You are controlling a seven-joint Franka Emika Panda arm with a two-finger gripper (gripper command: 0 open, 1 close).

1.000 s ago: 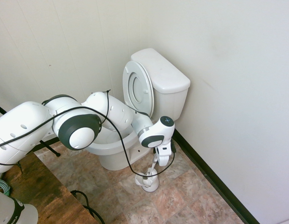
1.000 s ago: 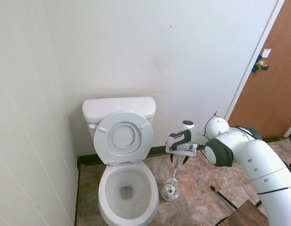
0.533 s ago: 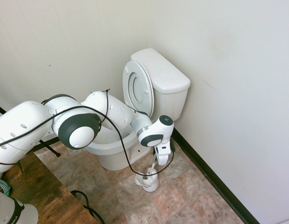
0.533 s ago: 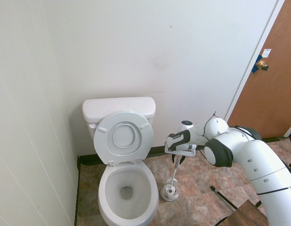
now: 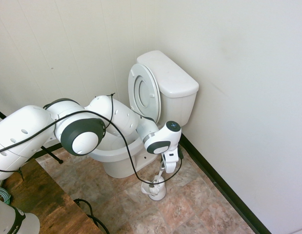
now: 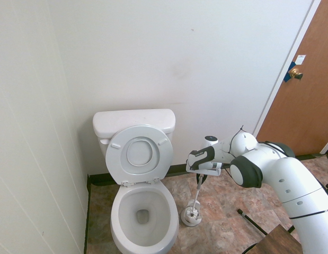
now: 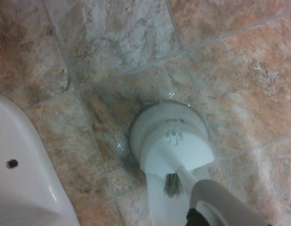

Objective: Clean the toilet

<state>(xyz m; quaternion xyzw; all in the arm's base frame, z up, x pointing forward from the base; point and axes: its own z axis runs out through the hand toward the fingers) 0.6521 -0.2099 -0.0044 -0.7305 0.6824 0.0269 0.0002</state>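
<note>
The toilet stands against the wall with its seat and lid raised and the bowl open; its base shows at the edge of the wrist view. Beside it on the floor stands a small white brush holder with a toilet brush in it. The brush's thin white handle rises at a slant. My gripper points down, shut on the top of that handle, to the side of the bowl.
A brown door with a brass knob is off to one side. A wooden table corner sits near the arm's base. Black baseboard runs along the wall. Tiled floor surrounds the holder.
The fingers have closed on the brush handle, and the hand has stayed almost where it was. The brush and holder have not moved.
</note>
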